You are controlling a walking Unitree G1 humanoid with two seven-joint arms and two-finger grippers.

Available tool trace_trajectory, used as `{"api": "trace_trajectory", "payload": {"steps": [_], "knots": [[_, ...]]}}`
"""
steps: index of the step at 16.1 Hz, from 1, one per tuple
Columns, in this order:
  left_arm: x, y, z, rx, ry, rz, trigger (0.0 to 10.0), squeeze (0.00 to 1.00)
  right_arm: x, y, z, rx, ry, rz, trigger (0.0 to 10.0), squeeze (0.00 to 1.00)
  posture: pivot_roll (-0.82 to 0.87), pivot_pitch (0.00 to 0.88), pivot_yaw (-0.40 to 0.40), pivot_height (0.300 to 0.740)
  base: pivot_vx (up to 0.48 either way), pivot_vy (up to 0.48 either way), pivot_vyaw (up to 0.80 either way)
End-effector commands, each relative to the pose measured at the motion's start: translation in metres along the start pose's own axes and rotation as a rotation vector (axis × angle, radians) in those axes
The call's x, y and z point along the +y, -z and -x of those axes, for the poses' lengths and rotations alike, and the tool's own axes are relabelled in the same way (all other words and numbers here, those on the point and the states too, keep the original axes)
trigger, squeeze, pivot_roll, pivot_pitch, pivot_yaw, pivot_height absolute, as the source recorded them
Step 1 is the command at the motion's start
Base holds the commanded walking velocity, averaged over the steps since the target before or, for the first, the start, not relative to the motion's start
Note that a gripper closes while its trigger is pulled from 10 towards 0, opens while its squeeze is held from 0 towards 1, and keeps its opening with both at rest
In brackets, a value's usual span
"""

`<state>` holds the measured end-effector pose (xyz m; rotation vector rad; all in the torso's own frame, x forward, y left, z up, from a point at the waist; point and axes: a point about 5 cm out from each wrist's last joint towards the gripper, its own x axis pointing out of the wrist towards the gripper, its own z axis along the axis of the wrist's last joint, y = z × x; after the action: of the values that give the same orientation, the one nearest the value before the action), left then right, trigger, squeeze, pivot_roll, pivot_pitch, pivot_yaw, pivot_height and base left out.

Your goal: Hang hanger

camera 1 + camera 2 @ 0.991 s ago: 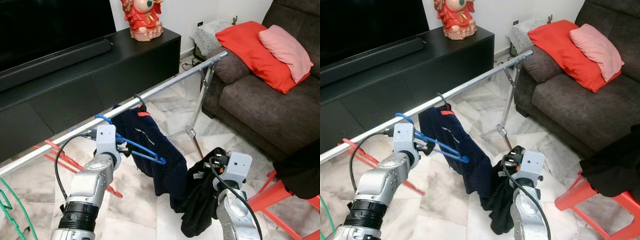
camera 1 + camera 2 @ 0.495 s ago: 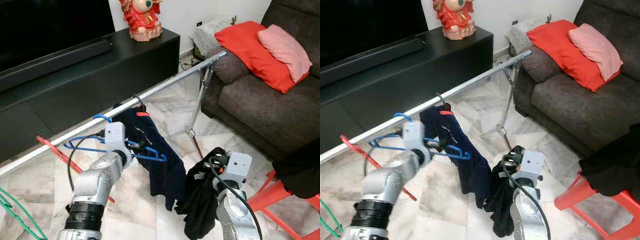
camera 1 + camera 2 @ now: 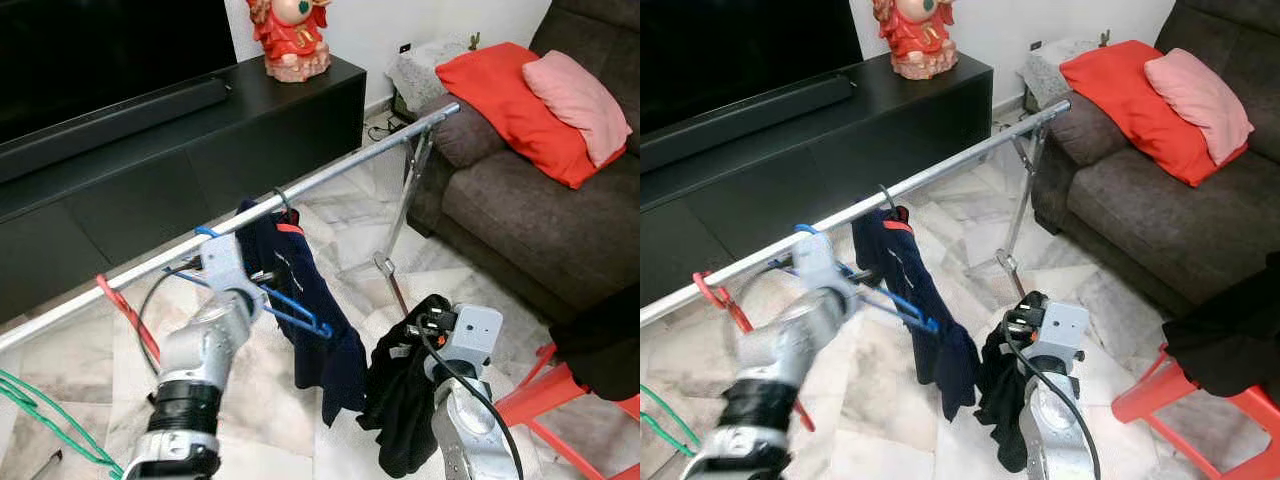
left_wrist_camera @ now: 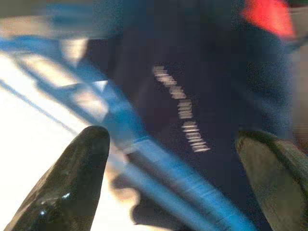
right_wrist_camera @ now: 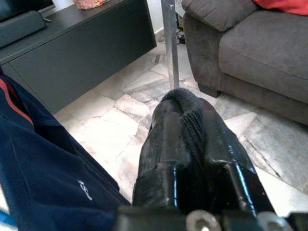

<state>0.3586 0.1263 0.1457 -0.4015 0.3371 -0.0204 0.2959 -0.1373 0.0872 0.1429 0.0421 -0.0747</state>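
A blue hanger has its hook over the silver rail and slopes down toward the right. My left gripper is at the hanger just below the rail. In the blurred left wrist view its fingers stand wide apart with the blue bar running between them. Just right of it a navy shirt hangs on the rail from a dark hanger. Low at the right, my right gripper is shut on a black garment that hangs down from it.
A red hanger hangs on the rail further left, and a green hanger shows at the lower left. A black TV cabinet stands behind the rail. A dark sofa and a red stool are at the right.
The blue hanger has swung from nearly level to sloping down from its hook on the rail. My left arm has shifted slightly along the rail. The right arm has kept still.
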Motion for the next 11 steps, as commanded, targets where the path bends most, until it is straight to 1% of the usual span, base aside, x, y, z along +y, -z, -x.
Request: {"api": "trace_trajectory", "payload": {"steps": [1, 2, 4, 5, 6, 8, 10, 11], "knots": [[-0.013, 0.004, -0.003, 0.035, 0.079, -0.012, 10.0, 0.00, 0.012, 0.001, 0.001, -0.007, -0.027, -0.022, 10.0, 0.00, 0.00, 0.116, 0.087, 0.740, 0.000, 0.000, 0.00], [-0.020, 0.005, -0.003, 0.044, 0.107, -0.020, 10.0, 0.00, 0.014, 0.000, 0.001, -0.009, -0.029, -0.023, 10.0, 0.00, 0.00, 0.115, 0.091, 0.740, 0.000, 0.000, 0.00], [-0.022, 0.003, -0.005, 0.025, 0.071, -0.040, 10.0, 0.00, 0.014, -0.001, 0.001, -0.014, -0.029, -0.026, 10.0, 0.00, 0.00, 0.113, 0.092, 0.740, 0.000, 0.000, 0.00], [-0.019, -0.002, -0.006, -0.010, 0.002, -0.136, 10.0, 0.00, 0.013, 0.000, 0.001, -0.013, -0.026, -0.026, 10.0, 0.00, 0.00, 0.115, 0.094, 0.740, 0.000, 0.000, 0.00], [-0.017, -0.006, -0.008, -0.029, -0.040, -0.186, 10.0, 0.00, 0.013, 0.001, 0.001, -0.012, -0.026, -0.027, 10.0, 0.00, 0.00, 0.119, 0.096, 0.740, 0.000, 0.000, 0.00], [-0.011, -0.007, -0.010, -0.025, -0.081, -0.208, 10.0, 0.00, 0.013, 0.001, 0.002, -0.012, -0.024, -0.030, 10.0, 0.00, 0.00, 0.119, 0.096, 0.740, 0.000, 0.000, 0.00], [-0.009, -0.005, -0.011, -0.022, -0.081, -0.194, 10.0, 0.00, 0.013, 0.001, 0.002, -0.012, -0.026, -0.030, 10.0, 0.00, 0.00, 0.126, 0.096, 0.740, 0.000, 0.000, 0.00], [-0.011, -0.005, -0.013, -0.026, -0.065, -0.208, 10.0, 0.00, 0.013, 0.001, 0.002, -0.012, -0.027, -0.030, 10.0, 0.00, 0.00, 0.126, 0.096, 0.740, 0.000, 0.000, 0.00]]}}
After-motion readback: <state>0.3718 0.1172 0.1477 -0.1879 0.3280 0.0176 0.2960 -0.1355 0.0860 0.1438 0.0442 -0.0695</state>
